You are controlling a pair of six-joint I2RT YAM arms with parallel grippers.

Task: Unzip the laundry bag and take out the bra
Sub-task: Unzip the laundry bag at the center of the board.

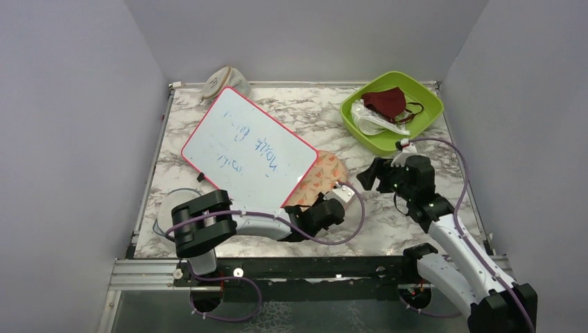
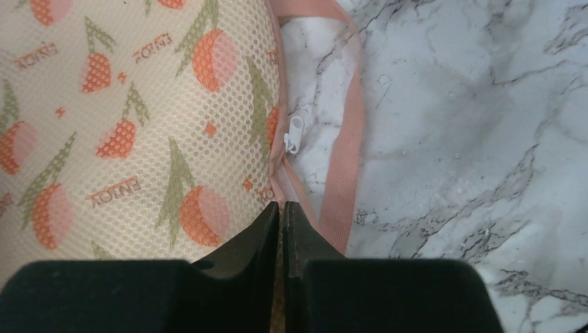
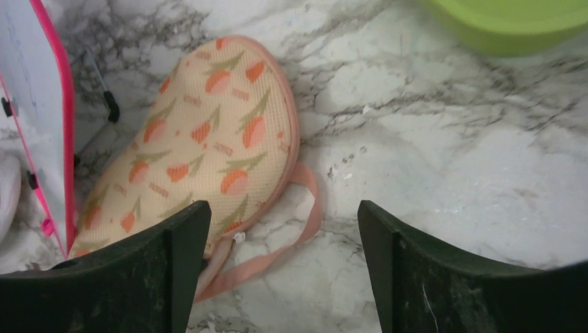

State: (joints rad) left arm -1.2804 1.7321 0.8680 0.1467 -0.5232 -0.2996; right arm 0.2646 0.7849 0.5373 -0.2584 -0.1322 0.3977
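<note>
Nearest: left gripper (image 2: 281, 208) clenched at pink edging of laundry bag (image 2: 139, 125), zip pull (image 2: 294, 134) just ahead, not held | right gripper (image 3: 283, 208) released above desk (image 3: 451, 159) beside bag | bag partly under whiteboard (image 1: 246, 149) | progress: zip apparently shut, bra unseen; unzipping and removal remain.

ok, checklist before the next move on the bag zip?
1. Left fingers shut at the laundry bag's pink edging: ok.
2. Fabric actually pinched between them: cannot tell.
3. Zip pull visible and ungripped, just beyond the left fingertips: ok.
4. Right fingers open, bag in their view: ok.
5. Whiteboard clear of the bag: not ok, it overlaps one end.
</note>
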